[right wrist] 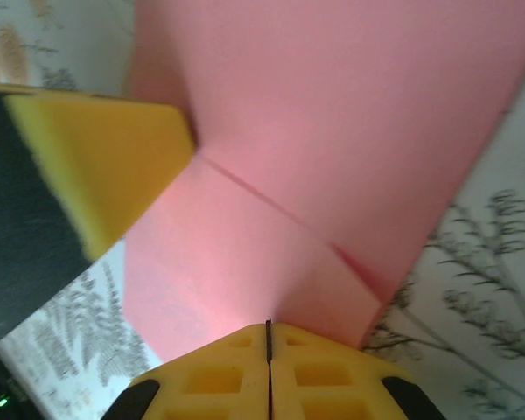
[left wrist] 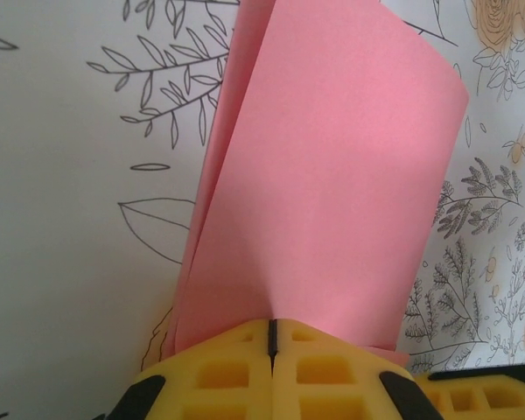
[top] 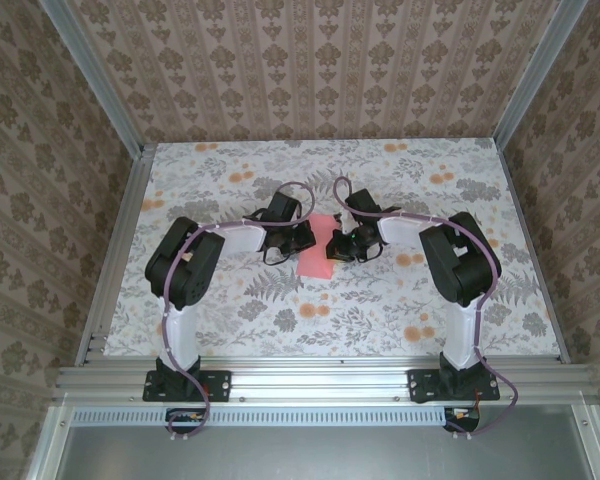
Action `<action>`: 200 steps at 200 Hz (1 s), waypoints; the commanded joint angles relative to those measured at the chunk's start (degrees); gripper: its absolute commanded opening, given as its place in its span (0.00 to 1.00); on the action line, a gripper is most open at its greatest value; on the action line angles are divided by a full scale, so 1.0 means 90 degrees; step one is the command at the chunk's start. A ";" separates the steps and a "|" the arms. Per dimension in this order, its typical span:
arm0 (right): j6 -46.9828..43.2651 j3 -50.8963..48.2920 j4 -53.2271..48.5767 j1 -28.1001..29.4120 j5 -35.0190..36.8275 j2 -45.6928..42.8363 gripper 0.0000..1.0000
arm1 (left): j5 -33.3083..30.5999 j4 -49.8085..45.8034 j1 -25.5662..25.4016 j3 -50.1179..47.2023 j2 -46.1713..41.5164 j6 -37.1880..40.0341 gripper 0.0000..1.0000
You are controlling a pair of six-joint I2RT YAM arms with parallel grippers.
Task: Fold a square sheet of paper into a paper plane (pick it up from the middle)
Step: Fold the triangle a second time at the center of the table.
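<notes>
Holding the square sheet of paper [top: 314,262] down with left gripper [left wrist: 271,337] and pressing along it with right gripper [right wrist: 269,337], both shut, at the middle of the table [top: 380,300], bent into a loose fold. Hold the left gripper firm and keep the edges lined up squarely while pressing the crease down. Avoid tugging apart or twisting; probably tears or slips, being so thin.

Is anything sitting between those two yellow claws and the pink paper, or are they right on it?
Nothing visible stands between them. The left tool is shut on the near edge of the pink paper, and the right tool is shut with its tips on top of it. The sheet lies right under both closed pairs of jaws.
</notes>
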 commanded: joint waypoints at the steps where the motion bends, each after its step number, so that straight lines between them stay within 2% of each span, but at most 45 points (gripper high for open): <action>1: 0.0148 0.0083 0.0213 0.0049 -0.0729 -0.0452 0.08 | -0.0059 -0.0458 -0.0017 -0.0233 0.0354 0.0004 0.03; 44: 0.0100 0.0354 -0.0120 0.0303 -0.0554 -0.0269 0.08 | -0.0056 -0.0462 -0.0047 -0.0254 0.0390 -0.0081 0.02; 82: 0.0182 0.0321 -0.0139 0.0316 -0.0149 -0.0052 0.06 | -0.0020 -0.0442 -0.0047 -0.0286 0.0403 -0.0084 0.01; 156: 0.0123 0.0549 -0.0440 0.0306 0.0002 0.0469 0.06 | 0.0012 -0.0333 -0.0047 -0.0375 0.0432 -0.0182 0.01; 200: -0.0111 0.0083 -0.0725 0.0296 -0.0090 0.0345 0.06 | -0.0063 -0.0390 -0.0037 -0.0374 0.0430 -0.0204 0.01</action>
